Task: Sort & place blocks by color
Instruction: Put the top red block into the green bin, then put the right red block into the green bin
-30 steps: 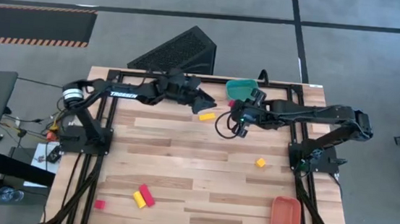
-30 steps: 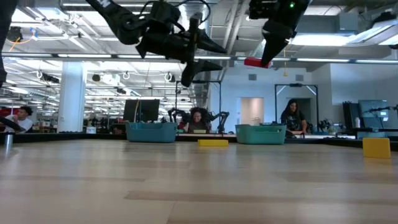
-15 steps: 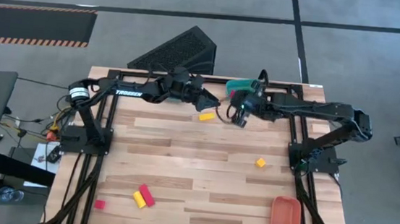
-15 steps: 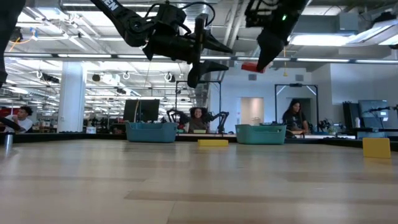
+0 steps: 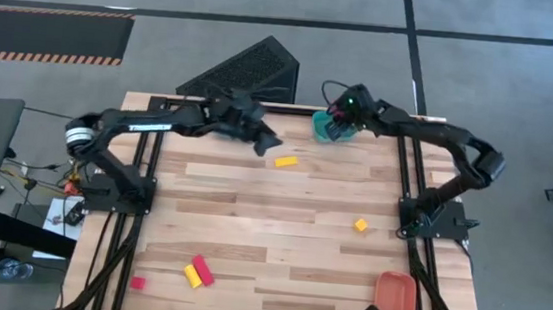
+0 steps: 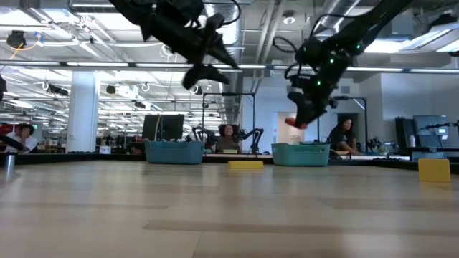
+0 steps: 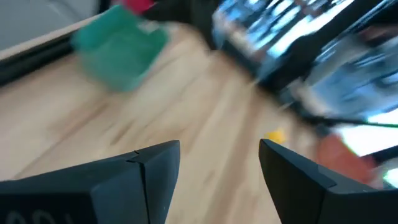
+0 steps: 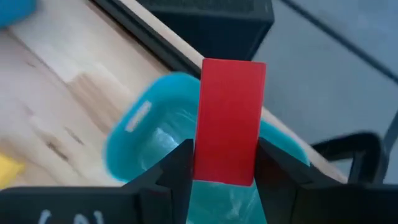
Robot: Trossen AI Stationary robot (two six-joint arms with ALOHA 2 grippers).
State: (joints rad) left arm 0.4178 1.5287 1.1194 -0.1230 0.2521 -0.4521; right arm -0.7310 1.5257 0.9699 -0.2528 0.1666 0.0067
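red cube (image 5: pixel 137 282): lower left of the high view, alone on the wood table (image 5: pixel 279 236).
yellow+red bar pair (image 5: pixel 198 271): lower left-centre, yellow bar and red bar touching side by side.
left gripper (image 5: pixel 266 141): upper centre-left of the high view, raised off the table per the low view; jaws apart, nothing between them in the left wrist view.
blue bin (image 6: pixel 174 151): far table edge, left of centre in the low view.
yellow bar (image 5: pixel 286 161): upper centre, flat on the table, just right of the left gripper.
right gripper (image 8: pixel 225 163): upper centre-right of the high view, directly above the teal bin (image 5: pixel 331 129); fingers clamped on a red bar (image 8: pixel 229 121), held upright above the bin's opening, not yet inside.
yellow cube (image 5: pixel 361 225): right of centre, alone.
orange bin (image 5: pixel 395 299): lower right corner of the table.
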